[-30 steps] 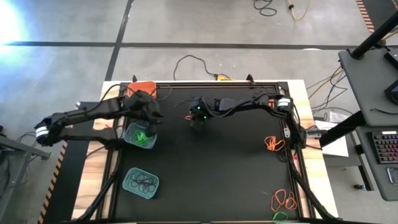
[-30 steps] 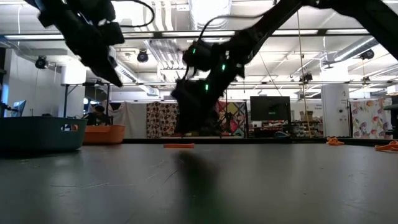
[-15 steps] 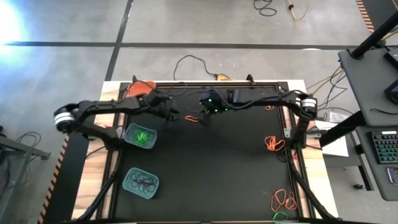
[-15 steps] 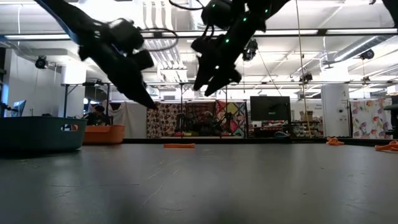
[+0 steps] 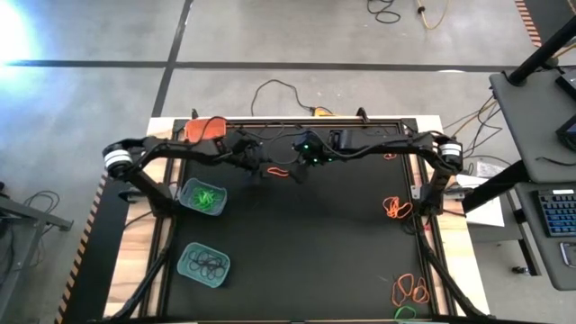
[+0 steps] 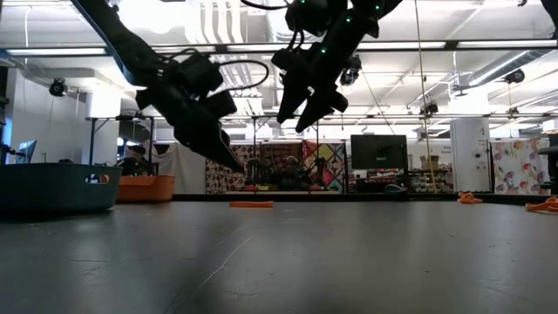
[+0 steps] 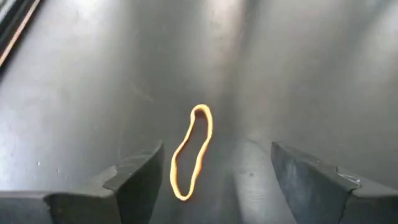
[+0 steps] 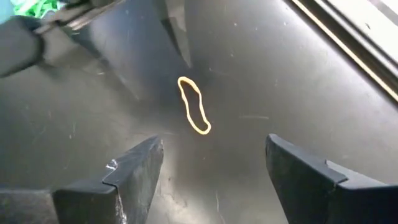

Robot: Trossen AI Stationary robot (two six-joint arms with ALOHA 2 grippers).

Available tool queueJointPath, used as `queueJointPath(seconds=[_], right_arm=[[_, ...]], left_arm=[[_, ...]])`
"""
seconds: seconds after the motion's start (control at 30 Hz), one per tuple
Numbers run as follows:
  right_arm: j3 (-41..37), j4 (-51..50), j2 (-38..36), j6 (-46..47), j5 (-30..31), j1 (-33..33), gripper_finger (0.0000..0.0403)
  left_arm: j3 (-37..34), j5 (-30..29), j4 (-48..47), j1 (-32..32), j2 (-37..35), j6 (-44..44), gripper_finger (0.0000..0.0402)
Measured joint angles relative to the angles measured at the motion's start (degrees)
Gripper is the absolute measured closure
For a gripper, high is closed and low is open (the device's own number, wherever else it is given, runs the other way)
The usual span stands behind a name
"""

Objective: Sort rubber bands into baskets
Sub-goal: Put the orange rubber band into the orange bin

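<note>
Left tool [image 5: 259,171] from green-band basket [image 5: 202,196] to orange band [image 5: 278,171]; right tool [image 5: 300,167] lifted, wider.

Both grippers hang above the table [image 6: 279,262]: the left gripper [image 6: 228,161] nearer, the right gripper [image 6: 296,113] higher, fingers apart. One orange rubber band [image 6: 251,204] lies flat below them. A teal basket [image 6: 57,187] and an orange basket [image 6: 144,187] stand at the left edge.

Arms: two slim, dark, jointed arms, matte black.
Left arm [image 5: 171,151]: a silver-white band rings one joint.
Right arm [image 5: 387,148]: a matching pale band; green lights glow at its wrist.
Cables: thin black leads loop along both arms.
Fingers [image 7: 134,180]: dark grey, broad and wedge-shaped, with bevelled, lightly scuffed edges; the jaws stand apart.
</note>
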Motion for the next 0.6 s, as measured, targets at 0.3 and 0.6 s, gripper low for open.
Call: queueJointPath(seconds=[0.3, 0.6], right_arm=[[0.00, -2.37, -0.54, 0.52, -0.07, 0.36, 0.0131], [0.00, -5.46, -1.93, 1.43, -0.46, 0.36, 0.0134]], left_arm=[[3.55, 2.95, 0.66, 1.75, 8.21, -0.13, 0.0143], [3.71, -1.59, 5.53, 1.74, 15.53, 0.13, 0.0151]])
